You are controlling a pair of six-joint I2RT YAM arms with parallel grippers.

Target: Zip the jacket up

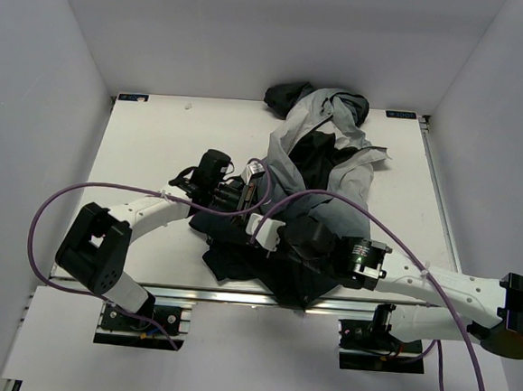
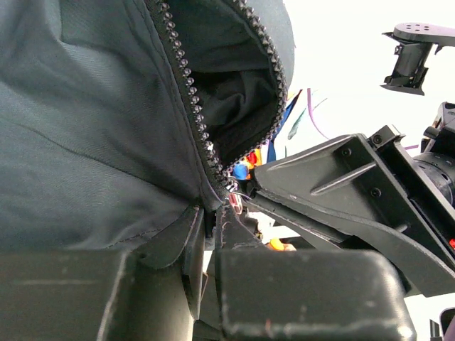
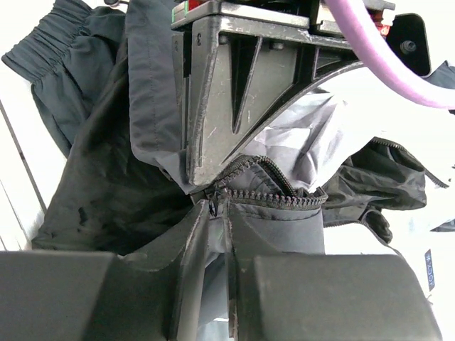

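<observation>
The jacket (image 1: 325, 133), light grey fading to black, lies crumpled from the back middle of the white table (image 1: 157, 142) down to its front edge. My left gripper (image 1: 248, 197) and right gripper (image 1: 276, 237) meet over its dark lower part. In the left wrist view my left gripper (image 2: 212, 227) is shut on jacket fabric at the foot of the zipper (image 2: 188, 85), whose two rows of teeth gape apart above. The right gripper (image 2: 341, 185) is close beside it. In the right wrist view my right gripper (image 3: 219, 213) is shut on the zipper's end (image 3: 284, 199), just under the left gripper (image 3: 227, 92).
White walls close in the table on three sides. Purple cables (image 1: 61, 207) loop off both arms. A metal rail (image 1: 235, 295) runs along the front edge. An elastic sleeve cuff (image 3: 57, 35) lies to the side. A black bracket (image 2: 416, 53) shows at upper right.
</observation>
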